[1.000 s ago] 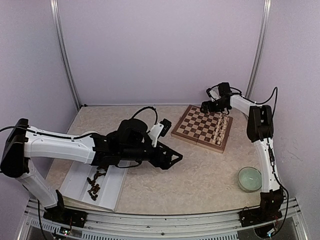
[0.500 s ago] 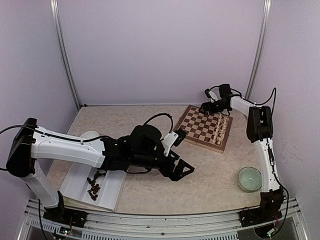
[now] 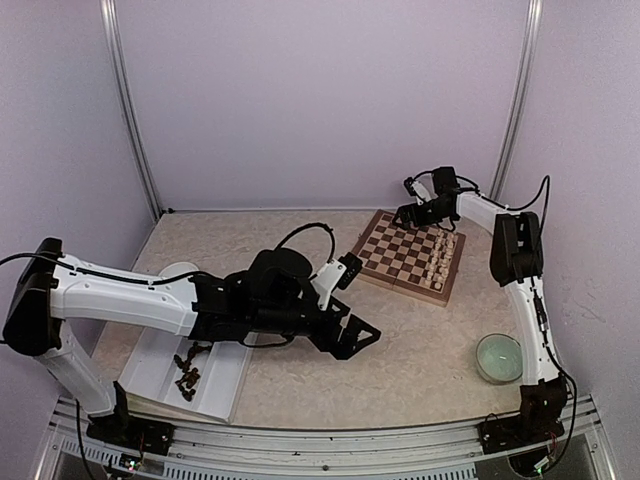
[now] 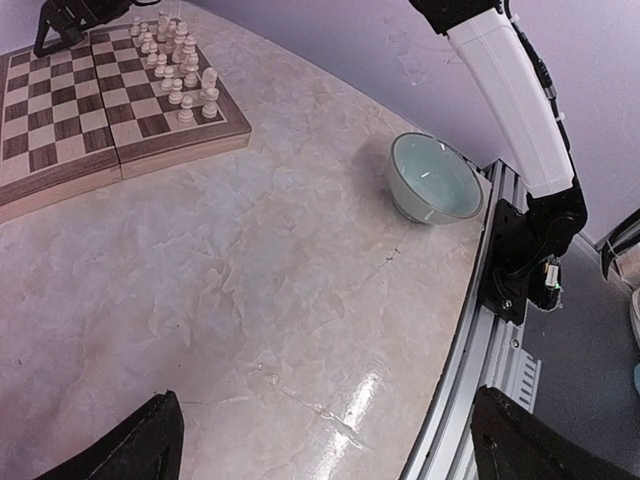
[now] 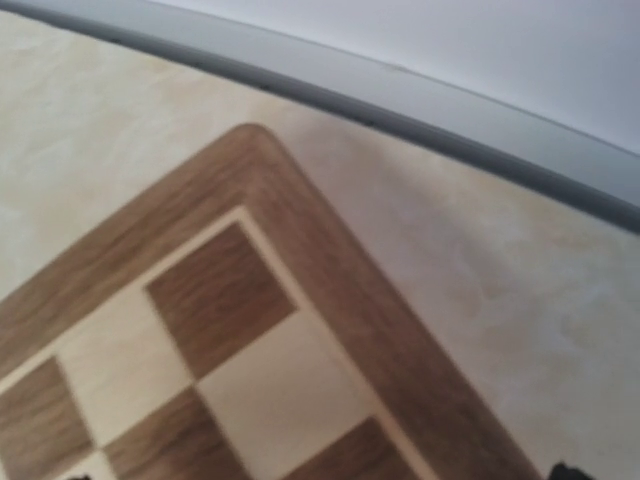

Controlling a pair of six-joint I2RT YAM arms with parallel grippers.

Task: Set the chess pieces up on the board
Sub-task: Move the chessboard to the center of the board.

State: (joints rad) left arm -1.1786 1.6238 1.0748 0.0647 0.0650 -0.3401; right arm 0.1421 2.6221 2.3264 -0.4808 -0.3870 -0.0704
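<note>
Hovering left gripper [image 3: 358, 338]: spread, empty; my chess pieces [image 3: 186, 372] sit at eight o'clock.
Right gripper [image 3: 407, 214]: over board [image 3: 395, 255] corner; I cannot tell its grip.

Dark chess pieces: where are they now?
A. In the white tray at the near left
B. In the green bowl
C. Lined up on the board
A: the dark chess pieces lie heaped in the white tray, while the board carries only cream pieces.
</note>
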